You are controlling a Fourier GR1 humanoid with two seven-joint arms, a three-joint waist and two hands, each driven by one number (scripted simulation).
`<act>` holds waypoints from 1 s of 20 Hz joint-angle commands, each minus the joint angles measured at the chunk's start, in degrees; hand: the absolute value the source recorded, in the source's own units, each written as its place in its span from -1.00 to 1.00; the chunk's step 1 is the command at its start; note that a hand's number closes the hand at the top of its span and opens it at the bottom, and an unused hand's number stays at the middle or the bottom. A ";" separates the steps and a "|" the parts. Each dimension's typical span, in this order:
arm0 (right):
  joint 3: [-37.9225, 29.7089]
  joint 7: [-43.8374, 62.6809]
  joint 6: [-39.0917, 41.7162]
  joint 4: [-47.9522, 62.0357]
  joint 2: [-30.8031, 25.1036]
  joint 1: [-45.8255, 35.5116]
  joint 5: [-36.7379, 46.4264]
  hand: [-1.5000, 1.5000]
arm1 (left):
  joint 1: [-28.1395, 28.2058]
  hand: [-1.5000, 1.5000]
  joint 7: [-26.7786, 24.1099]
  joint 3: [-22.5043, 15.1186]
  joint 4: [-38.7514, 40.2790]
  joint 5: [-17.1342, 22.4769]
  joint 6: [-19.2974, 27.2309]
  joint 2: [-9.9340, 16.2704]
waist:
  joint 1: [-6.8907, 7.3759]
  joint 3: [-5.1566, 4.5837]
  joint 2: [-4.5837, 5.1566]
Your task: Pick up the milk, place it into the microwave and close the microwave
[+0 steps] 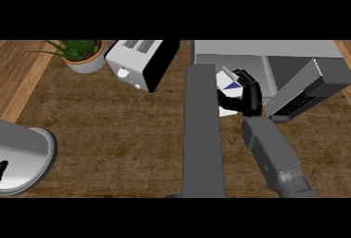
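Observation:
The milk (229,82), a white carton with a blue patch, stands tilted at the mouth of the microwave (267,49) at the back right. My right hand (250,98) is curled round the carton's right side and hides most of it. The right forearm runs up from the lower edge to the opening. The microwave's door (202,130) is swung open and shows as a long grey slab reaching toward me, just left of the carton. A grey block with a dark keypad (302,95) flanks the opening on the right. At the left edge only a black sliver of my left hand (3,168) shows.
A white and black toaster (137,62) stands at the back, left of the open door. A potted plant (82,56) sits further left. A large grey rounded shape (27,155) fills the lower left. Brown counter top lies between it and the door.

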 commanded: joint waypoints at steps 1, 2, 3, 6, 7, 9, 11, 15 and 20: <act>-1.69 -4.49 -2.69 6.76 -1.31 -6.14 1.38 1.00 | -0.54 -1.00 0.27 0.75 -0.54 1.02 -0.85 0.69 | 0.79 0.00 0.26; -2.21 -7.60 -5.04 7.71 0.93 -5.44 1.34 1.00 | 0.47 -1.00 -1.27 1.39 1.34 0.29 -1.61 0.51 | 0.87 -0.01 0.27; -2.53 -8.06 -3.31 10.20 -0.41 -5.89 1.48 1.00 | -0.76 -1.00 -1.42 1.36 3.03 0.74 -1.81 0.60 | 0.99 0.00 0.43; -3.01 -8.83 -6.22 12.35 -1.85 -8.33 2.38 1.00 | -2.16 -1.00 -1.98 0.38 4.41 -1.64 -1.48 0.30 | 1.45 0.01 0.71; -2.46 -7.55 -7.68 12.70 -2.75 -10.38 3.32 1.00 | -1.67 -1.00 -1.79 0.40 3.31 -1.15 -1.39 -0.03 | 1.60 0.00 0.64; -0.64 -6.33 -12.62 14.08 -3.48 -12.21 6.03 1.00 | -2.74 -1.00 0.07 1.25 3.78 0.80 -1.96 1.87 | 1.82 -0.02 0.72; 0.91 -5.90 -17.57 15.51 -3.27 -13.59 8.33 1.00 | -2.68 -1.00 -0.72 0.01 2.64 -0.27 -0.97 -0.19 | 2.60 -0.02 0.90; 2.93 -5.80 -24.13 17.69 -2.89 -15.37 11.53 1.00 | -5.98 -1.00 -1.49 0.95 5.64 -0.31 -1.31 1.57 | 2.47 -0.03 1.18; 1.42 -4.18 -28.33 19.30 -4.63 -15.65 11.13 1.00 | -5.99 -1.00 -1.22 1.77 5.68 -0.37 -1.14 2.10 | 2.95 0.05 1.49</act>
